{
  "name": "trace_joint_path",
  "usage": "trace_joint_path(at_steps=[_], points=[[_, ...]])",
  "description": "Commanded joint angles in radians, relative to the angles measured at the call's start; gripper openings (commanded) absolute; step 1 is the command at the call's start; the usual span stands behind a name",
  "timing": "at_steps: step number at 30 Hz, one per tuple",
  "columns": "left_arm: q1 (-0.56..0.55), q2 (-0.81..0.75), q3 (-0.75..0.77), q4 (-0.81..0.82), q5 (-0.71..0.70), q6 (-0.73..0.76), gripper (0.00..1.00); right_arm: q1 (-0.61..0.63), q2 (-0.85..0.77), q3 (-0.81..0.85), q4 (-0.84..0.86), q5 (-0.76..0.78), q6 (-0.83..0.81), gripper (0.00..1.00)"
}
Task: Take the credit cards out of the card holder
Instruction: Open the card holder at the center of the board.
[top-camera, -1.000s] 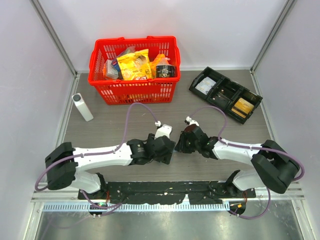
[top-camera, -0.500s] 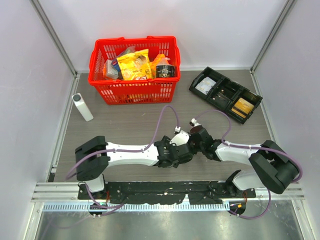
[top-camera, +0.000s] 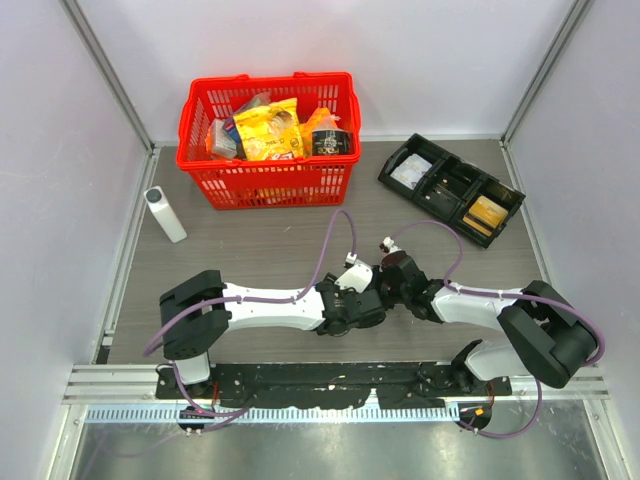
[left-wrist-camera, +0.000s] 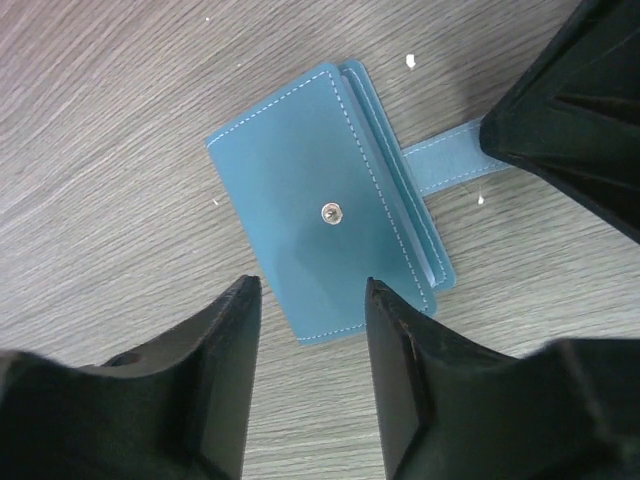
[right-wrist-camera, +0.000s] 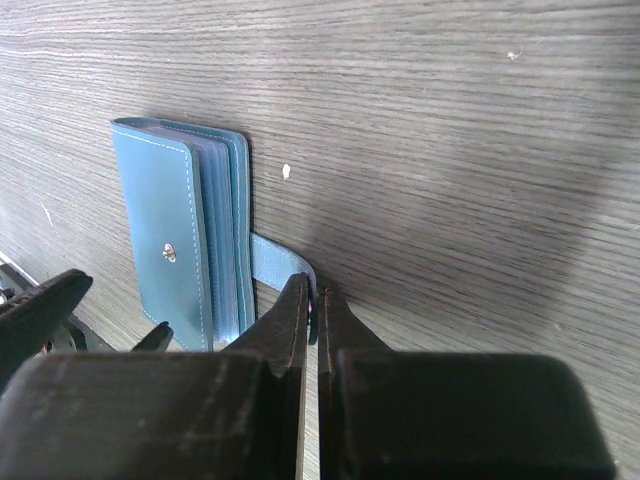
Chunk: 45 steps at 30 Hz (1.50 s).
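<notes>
While the right gripper (right-wrist-camera: 313, 290) pinches shut on the strap (right-wrist-camera: 275, 262) of the card holder (left-wrist-camera: 320, 230), the left gripper (left-wrist-camera: 307, 290) hovers at the wallet's opposite end with its jaws apart. The blue card holder lies folded and flat on the wood-grain table (top-camera: 250, 250), on the near side of the red basket (top-camera: 268, 140) and a little to its right, with its snap stud facing up. One corner of the holder sits in the gap between the left fingers (left-wrist-camera: 225, 340), and its strap runs out the far side into the right gripper's closed tips. Whether either left finger touches the leather cannot be told.

From overhead, the two grippers meet tip to tip and cover the holder completely. The right wrist view shows its open edge as a stack of pale blue leaves, but no credit cards can be made out among them. The strap's end disappears between the right fingers. In the left wrist view, the right gripper is a black shape cut off by the frame's upper right corner.
</notes>
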<state>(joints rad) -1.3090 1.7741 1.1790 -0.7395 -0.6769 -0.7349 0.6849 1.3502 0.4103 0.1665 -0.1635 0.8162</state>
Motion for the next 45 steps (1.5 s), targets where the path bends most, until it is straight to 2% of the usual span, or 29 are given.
trace_joint_path(at_steps=[1, 5, 12, 17, 26, 29, 36, 45], points=[[-0.006, -0.050, 0.037, -0.020, -0.046, -0.029, 0.56, -0.004, -0.022, -0.005, 0.007, -0.008, -0.009, 0.01], [-0.007, -0.070, 0.012, 0.067, 0.046, -0.037, 0.74, -0.007, -0.017, -0.001, 0.005, -0.005, -0.006, 0.01], [-0.007, -0.044, -0.013, 0.088, -0.027, -0.107, 0.76, -0.008, -0.020, -0.002, 0.008, -0.002, 0.000, 0.01], [-0.006, -0.009, -0.010, 0.074, -0.047, -0.132, 0.81, -0.008, -0.016, -0.007, 0.019, -0.008, 0.006, 0.01], [-0.006, 0.044, 0.008, 0.026, -0.075, -0.159, 0.76, -0.008, -0.023, -0.019, 0.025, -0.005, 0.009, 0.01], [-0.006, 0.044, 0.016, 0.006, -0.085, -0.170, 0.68, -0.011, -0.026, -0.024, 0.024, -0.004, 0.008, 0.01], [0.014, -0.021, 0.002, -0.043, -0.102, -0.189, 0.56, -0.012, -0.029, -0.024, 0.016, -0.001, 0.003, 0.01], [0.128, -0.194, -0.102, 0.006, -0.040, -0.175, 0.54, -0.008, -0.017, -0.008, -0.010, 0.002, -0.015, 0.01]])
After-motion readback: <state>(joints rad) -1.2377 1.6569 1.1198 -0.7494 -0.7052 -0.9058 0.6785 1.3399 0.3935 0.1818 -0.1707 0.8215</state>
